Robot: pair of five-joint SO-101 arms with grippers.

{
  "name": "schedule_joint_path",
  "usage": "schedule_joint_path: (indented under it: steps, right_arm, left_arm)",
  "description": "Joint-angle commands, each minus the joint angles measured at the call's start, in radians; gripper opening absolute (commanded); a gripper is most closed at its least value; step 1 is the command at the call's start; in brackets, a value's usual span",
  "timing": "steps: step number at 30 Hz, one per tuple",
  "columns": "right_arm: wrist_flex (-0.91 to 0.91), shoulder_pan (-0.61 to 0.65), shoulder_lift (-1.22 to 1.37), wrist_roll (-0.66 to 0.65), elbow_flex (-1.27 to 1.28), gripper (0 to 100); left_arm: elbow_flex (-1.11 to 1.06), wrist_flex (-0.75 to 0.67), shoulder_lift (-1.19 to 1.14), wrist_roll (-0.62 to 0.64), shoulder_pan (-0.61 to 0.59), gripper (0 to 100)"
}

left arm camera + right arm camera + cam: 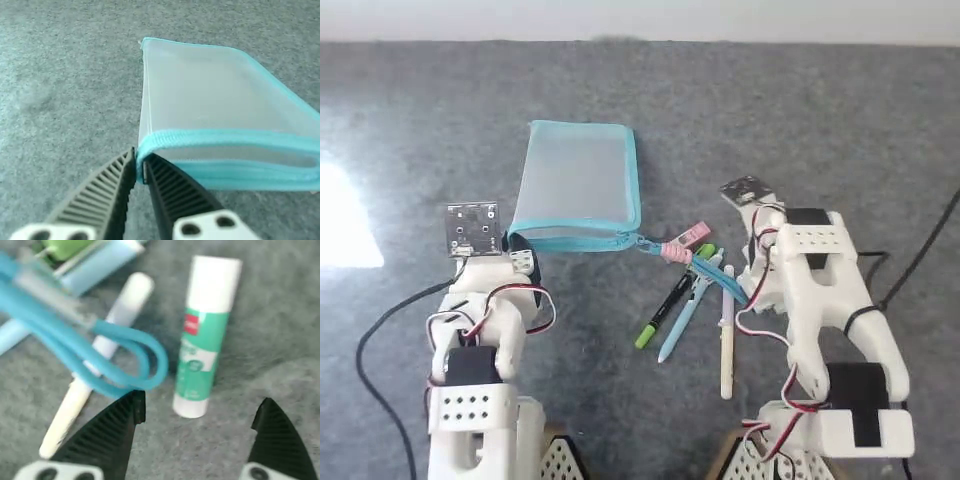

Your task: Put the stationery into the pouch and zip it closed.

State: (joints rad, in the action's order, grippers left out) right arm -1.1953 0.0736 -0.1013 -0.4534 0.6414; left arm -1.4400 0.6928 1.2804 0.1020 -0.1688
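Two arms stand at the near edge of the grey tabletop [840, 110]: the left arm [485, 330] toward its near left corner, the right arm [830, 300] toward its near right. We find the pouch [578, 185], frosted with teal trim, its near edge held up, around the middle of the tabletop, a little left of centre. The left gripper [139, 162] is clamped on the pouch's near left corner, pinching the teal edging.

Between the arms, near the pouch's near right corner, lie three pens: a white pen [727, 335], a light blue pen [688, 310] and a black-and-green pen [660, 312], the last two side by side. The right gripper [200, 407] hangs with its jaws wide open above a green-and-white glue stick [205, 335] that lies just beside the white pen. A blue loop [150, 347] crosses that pen; it belongs to the pouch's zip pull. A pink zip pull [675, 250] sits at the pouch's near right corner.
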Motion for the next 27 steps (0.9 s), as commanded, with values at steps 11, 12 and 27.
schedule_joint_path:
  steps: [11,12,27]
  right_arm:
    - [0.053,-0.013,-0.019,0.0,0.02,33.4]
    - [0.054,-0.001,0.008,0.0,0.02,32.6]
    - [0.148,-0.074,0.139,0.069,0.018,5.4]
  left_arm:
    - [0.01,-0.032,-0.005,0.002,0.006,1]
    - [0.01,-0.032,-0.005,0.002,0.006,1]
    - [0.008,-0.032,-0.005,0.002,0.006,1]
